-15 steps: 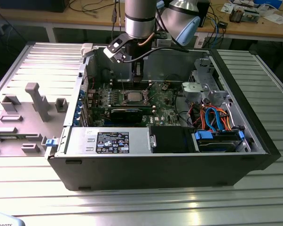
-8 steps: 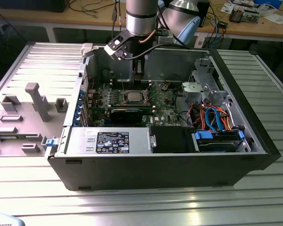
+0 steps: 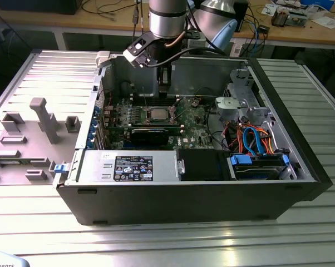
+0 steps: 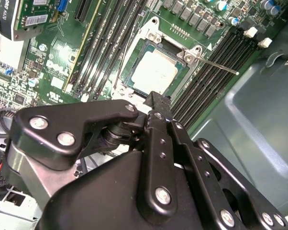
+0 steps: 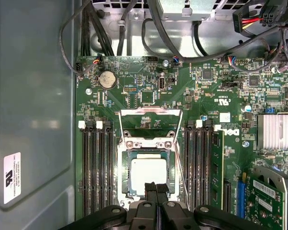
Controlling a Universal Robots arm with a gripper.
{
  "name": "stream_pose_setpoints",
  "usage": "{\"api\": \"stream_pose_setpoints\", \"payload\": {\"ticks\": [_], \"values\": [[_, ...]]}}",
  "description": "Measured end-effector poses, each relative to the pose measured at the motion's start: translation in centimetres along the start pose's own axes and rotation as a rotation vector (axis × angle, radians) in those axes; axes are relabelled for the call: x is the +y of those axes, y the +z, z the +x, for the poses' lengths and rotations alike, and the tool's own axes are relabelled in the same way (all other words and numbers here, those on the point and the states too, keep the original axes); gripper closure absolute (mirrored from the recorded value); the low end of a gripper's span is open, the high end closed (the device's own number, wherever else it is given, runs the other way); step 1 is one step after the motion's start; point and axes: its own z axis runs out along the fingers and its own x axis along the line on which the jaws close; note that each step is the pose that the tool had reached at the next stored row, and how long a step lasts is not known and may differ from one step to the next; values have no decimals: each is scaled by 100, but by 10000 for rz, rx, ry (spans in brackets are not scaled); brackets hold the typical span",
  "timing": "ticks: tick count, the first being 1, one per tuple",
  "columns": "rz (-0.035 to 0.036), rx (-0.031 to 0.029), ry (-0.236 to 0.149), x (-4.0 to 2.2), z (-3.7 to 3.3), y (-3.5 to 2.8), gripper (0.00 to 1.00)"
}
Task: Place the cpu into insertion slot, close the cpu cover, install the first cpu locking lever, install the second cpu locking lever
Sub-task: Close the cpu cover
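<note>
Inside the open case (image 3: 201, 200), the cpu (image 5: 148, 175) is sitting in the insertion slot (image 5: 146, 143), with the cpu cover (image 5: 151, 111) lying flipped open. I'm holding the claw (image 5: 156, 188) pressed together, empty, over the chip's edge.

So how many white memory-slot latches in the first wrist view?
4. Two white latches sit on one side of the CPU socket, two on the opposite side. The slots' far ends pass behind the hand, so more may be hidden.
</note>
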Motion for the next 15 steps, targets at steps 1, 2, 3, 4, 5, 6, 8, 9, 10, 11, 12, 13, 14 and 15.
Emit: {"api": "stream_pose_setpoints", "payload": {"ticks": [1,2,3,4,5,6,8,9,10,11,12,13,14,15], "values": [[0,0,-1,0,0,0,89],[1,0,0,3,0,0,89],[1,-2,0,11,0,-1,89],[0,0,0,19,0,0,89],[0,0,-1,28,0,0,89],[0,-1,0,38,0,0,89],[0,0,-1,48,-1,0,89],[0,0,0,51,0,0,89],[0,0,-1,54,0,0,89],[0,0,-1,58,0,0,89],[0,0,0,61,0,1,89],[0,0,1,62,0,1,89],[0,0,0,64,0,0,89],[0,0,0,67,0,1,89]]}}
